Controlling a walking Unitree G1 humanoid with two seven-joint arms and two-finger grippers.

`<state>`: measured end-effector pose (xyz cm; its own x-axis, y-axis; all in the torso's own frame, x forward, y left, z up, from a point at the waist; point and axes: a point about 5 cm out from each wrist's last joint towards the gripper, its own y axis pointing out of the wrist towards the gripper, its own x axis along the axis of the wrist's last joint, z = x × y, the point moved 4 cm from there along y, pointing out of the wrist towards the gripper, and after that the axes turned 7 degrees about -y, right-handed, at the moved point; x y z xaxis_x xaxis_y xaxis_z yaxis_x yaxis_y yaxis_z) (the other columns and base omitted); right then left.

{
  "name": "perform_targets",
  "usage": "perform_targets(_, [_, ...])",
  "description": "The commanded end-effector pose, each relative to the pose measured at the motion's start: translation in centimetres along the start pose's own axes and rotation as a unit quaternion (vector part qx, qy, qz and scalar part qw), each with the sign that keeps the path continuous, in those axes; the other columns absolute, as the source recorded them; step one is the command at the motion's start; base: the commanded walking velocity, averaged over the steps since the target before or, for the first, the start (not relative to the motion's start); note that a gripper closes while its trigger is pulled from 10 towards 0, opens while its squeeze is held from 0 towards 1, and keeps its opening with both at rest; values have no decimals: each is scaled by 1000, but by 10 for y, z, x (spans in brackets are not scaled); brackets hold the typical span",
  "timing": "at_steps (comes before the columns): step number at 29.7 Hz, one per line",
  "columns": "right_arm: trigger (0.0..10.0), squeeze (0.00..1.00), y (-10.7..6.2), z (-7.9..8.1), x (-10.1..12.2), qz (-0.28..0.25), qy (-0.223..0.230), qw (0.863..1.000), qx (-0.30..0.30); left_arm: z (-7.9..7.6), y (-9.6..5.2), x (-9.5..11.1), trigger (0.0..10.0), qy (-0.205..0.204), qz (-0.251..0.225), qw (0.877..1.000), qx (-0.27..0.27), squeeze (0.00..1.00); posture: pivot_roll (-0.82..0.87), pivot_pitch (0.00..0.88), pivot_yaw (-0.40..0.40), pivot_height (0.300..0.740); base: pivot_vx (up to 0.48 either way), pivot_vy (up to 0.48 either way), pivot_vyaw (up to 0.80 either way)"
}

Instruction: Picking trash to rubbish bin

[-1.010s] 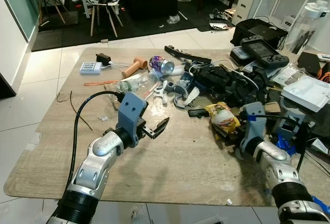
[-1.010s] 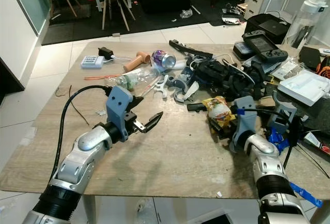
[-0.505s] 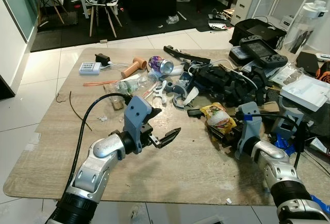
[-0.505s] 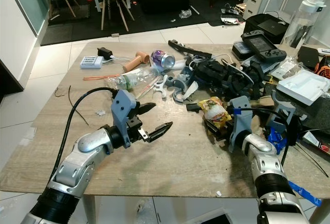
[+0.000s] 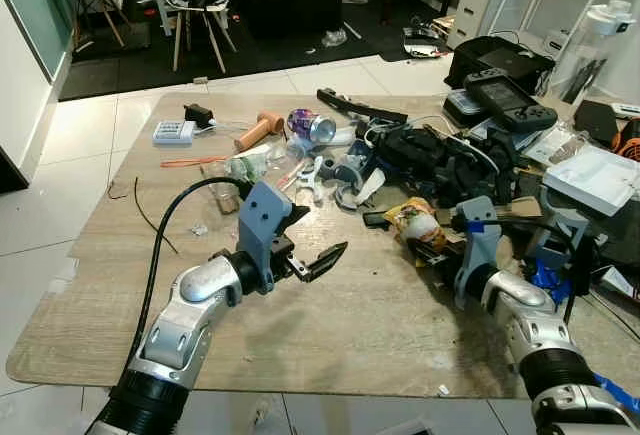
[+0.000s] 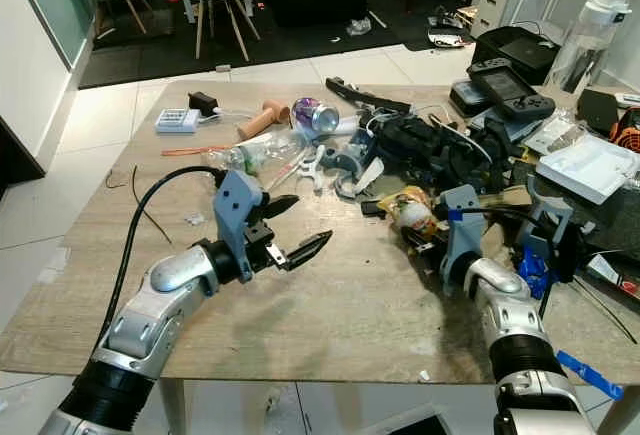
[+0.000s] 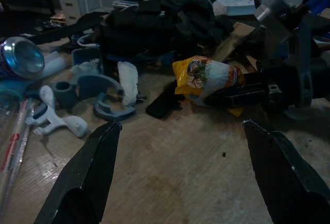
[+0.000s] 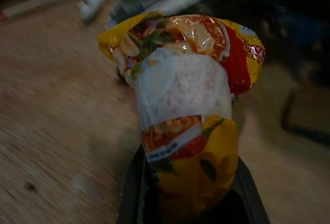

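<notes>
A yellow snack packet (image 5: pixel 413 219) with a white middle band sits at the right of the wooden table (image 5: pixel 330 325), in front of a black heap. My right gripper (image 8: pixel 188 185) is shut on its lower end, with the black fingers (image 8: pixel 132 193) on either side of it. In the left wrist view the packet (image 7: pixel 205 75) tilts upward from those fingers. My left gripper (image 6: pixel 313 217) hovers open over the table's middle, pointed at the packet and about a hand's width short of it, holding nothing.
Behind the packet are a black heap of straps and cables (image 5: pixel 445 160), grey plastic parts (image 5: pixel 345 170), a crushed purple can (image 5: pixel 308 125) and a clear bottle (image 5: pixel 255 163). A white tray (image 5: pixel 598 177) and a game controller (image 5: pixel 505 95) lie far right. A black cable (image 5: pixel 165 215) trails from my left arm.
My left gripper has barely moved and stays open. The right gripper has carried the packet slightly left and away from me.
</notes>
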<state>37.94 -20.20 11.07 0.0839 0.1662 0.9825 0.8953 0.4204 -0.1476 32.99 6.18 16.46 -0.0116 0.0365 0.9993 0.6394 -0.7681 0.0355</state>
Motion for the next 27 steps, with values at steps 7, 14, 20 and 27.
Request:
perform_targets(7, [0, 0, 11, 32, 40, -89, 3, 996, 13, 62, -16, -2, 10000, 44, 11, 979, 198, 0, -96, 68, 2, 740, 0, 0, 0])
perform_targets(14, [10000, 0, 14, 55, 69, -143, -55, 988, -20, 69, -27, 11, 10000, 33, -43, 965, 257, 0, -93, 59, -6, 740, 0, 0, 0])
perform_targets(20, [10000, 0, 2, 47, 84, -182, -105, 973, -94, 73, -36, 11, 10000, 30, -70, 945, 319, 0, -101, 56, -14, 740, 0, 0, 0])
perform_targets(27, [10000, 0, -4, 41, 82, -182, -103, 967, -147, 66, -34, 5, 10000, 28, -63, 947, 315, 0, -101, 48, -17, 740, 0, 0, -229])
